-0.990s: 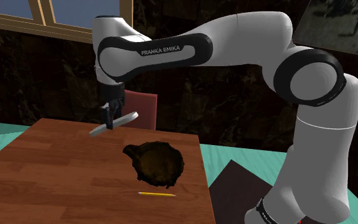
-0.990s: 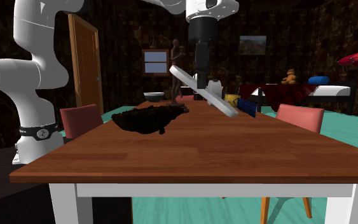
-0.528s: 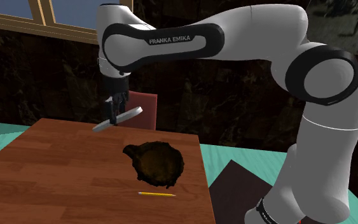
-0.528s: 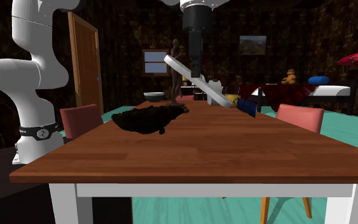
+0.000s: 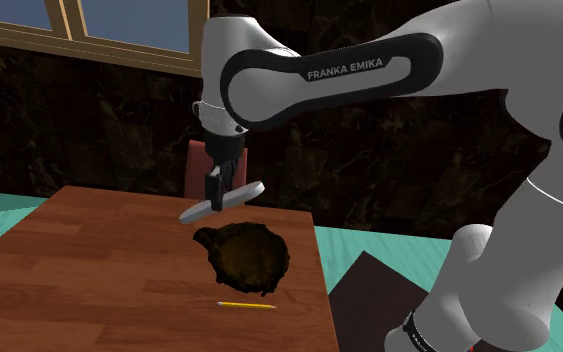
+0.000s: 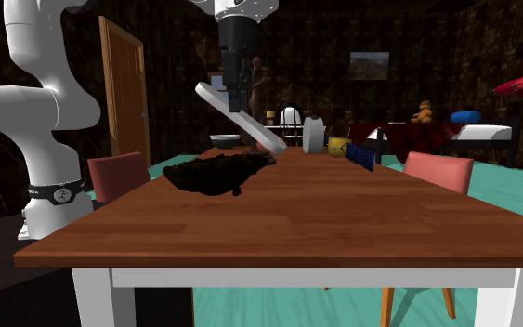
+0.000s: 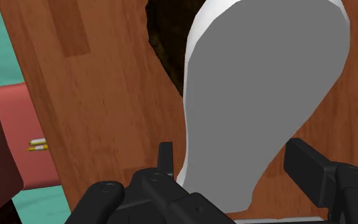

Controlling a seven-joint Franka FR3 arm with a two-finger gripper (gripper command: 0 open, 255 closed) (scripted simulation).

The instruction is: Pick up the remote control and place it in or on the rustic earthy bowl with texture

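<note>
A flat grey-white remote control (image 5: pixel 223 201) hangs tilted in the air, and my gripper (image 5: pixel 215 191) is shut on it about midway along. It hovers just above the far rim of the dark, rough-textured bowl (image 5: pixel 247 258) on the brown wooden table (image 5: pixel 79 270). In the second exterior view the remote control (image 6: pixel 241 116) slants down under the gripper (image 6: pixel 238 98), above the bowl (image 6: pixel 217 173). In the wrist view the remote control (image 7: pixel 260 95) sits clasped between the fingers (image 7: pixel 165 158), with part of the bowl (image 7: pixel 168 38) beyond it.
A yellow pencil (image 5: pixel 246 304) lies on the table in front of the bowl. A red chair (image 5: pixel 200 165) stands behind the table; another red chair (image 6: pixel 440 170) is at its side. A white jug (image 6: pixel 314 136) and small items stand at the table's far end.
The arm has carried the remote control toward the shoulder view's right and slightly down, from over bare table to above the bowl's far rim. The grip is unchanged.
</note>
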